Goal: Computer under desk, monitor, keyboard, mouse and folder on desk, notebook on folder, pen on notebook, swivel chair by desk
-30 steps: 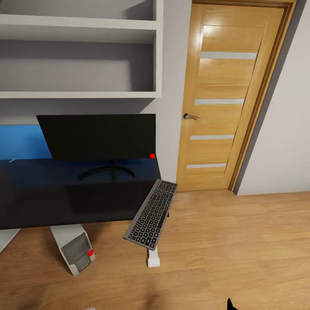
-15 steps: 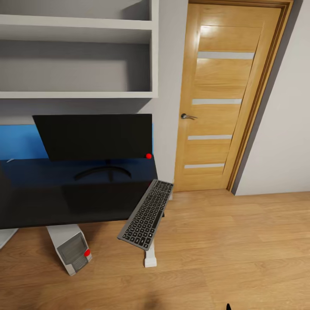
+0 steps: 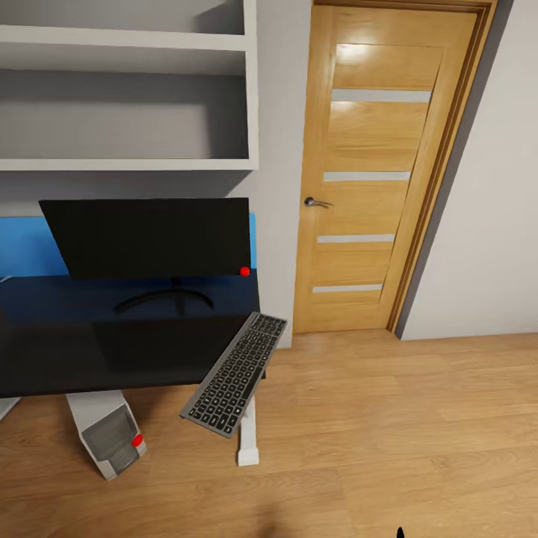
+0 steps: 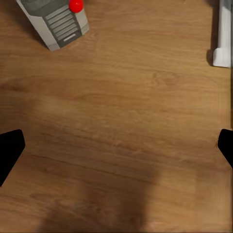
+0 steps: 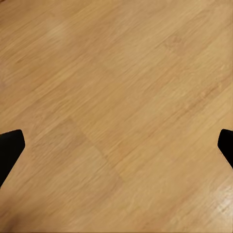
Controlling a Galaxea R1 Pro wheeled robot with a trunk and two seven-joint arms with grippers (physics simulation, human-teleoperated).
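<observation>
The black monitor [image 3: 149,237] stands on the glossy black desk [image 3: 67,351] on its curved foot, red light at its lower right corner. The keyboard [image 3: 234,373] lies tilted across the desk's right end, its near half overhanging the edge. Under the desk on the floor sits the light-grey computer [image 3: 104,433], whose grille and red spot also show in the left wrist view [image 4: 56,19]. My left gripper [image 4: 116,148] hangs open over bare wood floor near the computer. Open too, my right gripper [image 5: 116,145] faces plain floor with nothing between its fingers.
A light wood door [image 3: 370,172] with a handle stands right of the desk. White wall shelves [image 3: 127,97] hang above the monitor, with a blue wall panel [image 3: 30,246] behind it. A white desk leg [image 3: 247,437] stands below the keyboard. Wood floor [image 3: 403,433] spreads to the right.
The whole head view has shifted left, so the camera has turned right. Desk, monitor, keyboard and computer keep their places relative to one another.
</observation>
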